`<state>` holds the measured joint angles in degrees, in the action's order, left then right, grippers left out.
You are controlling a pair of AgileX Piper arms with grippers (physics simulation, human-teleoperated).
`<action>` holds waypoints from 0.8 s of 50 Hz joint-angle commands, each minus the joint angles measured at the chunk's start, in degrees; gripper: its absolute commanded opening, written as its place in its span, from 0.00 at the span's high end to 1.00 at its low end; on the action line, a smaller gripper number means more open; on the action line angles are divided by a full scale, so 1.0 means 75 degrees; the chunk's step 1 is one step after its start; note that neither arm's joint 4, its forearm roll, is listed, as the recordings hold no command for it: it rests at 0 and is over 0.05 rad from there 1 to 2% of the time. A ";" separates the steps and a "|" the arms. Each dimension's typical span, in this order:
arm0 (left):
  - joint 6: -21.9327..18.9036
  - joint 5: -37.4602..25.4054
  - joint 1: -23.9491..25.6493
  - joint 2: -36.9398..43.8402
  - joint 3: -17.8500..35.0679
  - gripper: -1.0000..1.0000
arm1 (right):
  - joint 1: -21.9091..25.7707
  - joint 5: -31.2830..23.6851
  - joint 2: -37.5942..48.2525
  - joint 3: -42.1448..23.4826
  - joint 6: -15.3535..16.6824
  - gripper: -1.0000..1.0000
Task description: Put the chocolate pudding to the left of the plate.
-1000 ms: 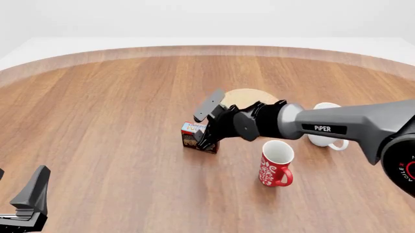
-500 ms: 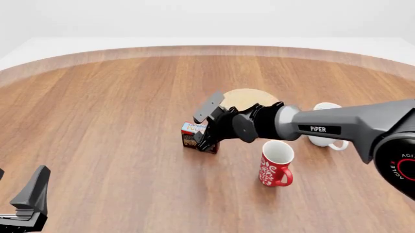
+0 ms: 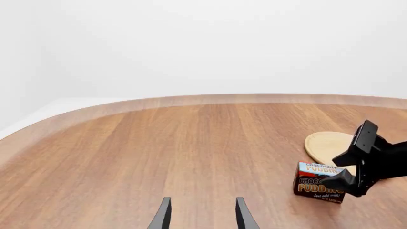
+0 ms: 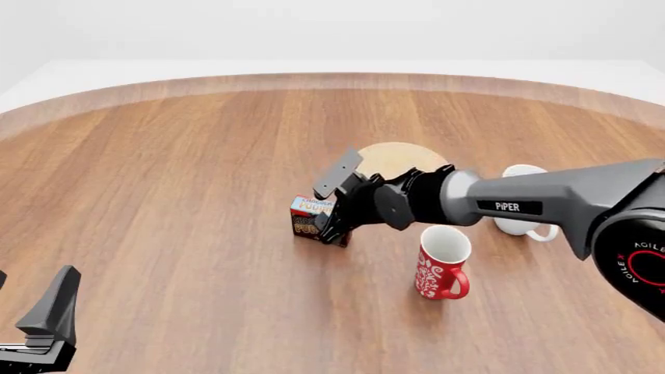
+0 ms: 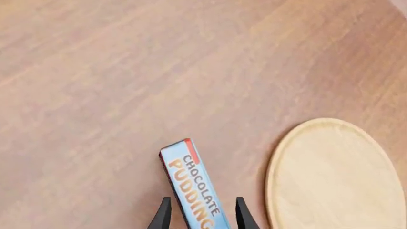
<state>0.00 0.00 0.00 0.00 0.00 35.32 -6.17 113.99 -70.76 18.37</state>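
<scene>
Your right gripper [image 5: 198, 220] straddles the pudding box [image 5: 194, 188], jaws narrow beside it; grip unconfirmed. Plate [image 5: 330, 174] near its side. Next: squeeze, then lift.

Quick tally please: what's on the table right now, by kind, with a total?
Mugs: 2, a red patterned mug and a white mug
Cartons: 1, the dark brown chocolate pudding carton
Plates: 1, the round light-tan wooden plate
Total: 4
</scene>
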 commanded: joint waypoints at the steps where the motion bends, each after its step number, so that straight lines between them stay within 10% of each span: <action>1: 0.0000 0.0000 0.0000 0.0000 0.0000 0.00 | -0.0025 0.0077 0.0077 0.0028 -0.0021 0.00; 13: 0.0000 0.0000 0.0000 0.0000 0.0000 0.00 | 0.0036 0.0156 0.0125 0.0074 -0.0097 0.00; 14: 0.0000 0.0000 0.0000 0.0000 0.0000 0.00 | 0.0040 0.0156 0.0125 0.0074 -0.0105 1.00; 40: 0.0000 0.0000 0.0000 0.0000 0.0000 0.00 | 0.0474 -0.0177 -0.1055 0.0681 -0.0353 1.00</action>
<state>0.00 0.00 0.00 0.00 0.00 38.12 -5.84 109.57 -66.64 16.66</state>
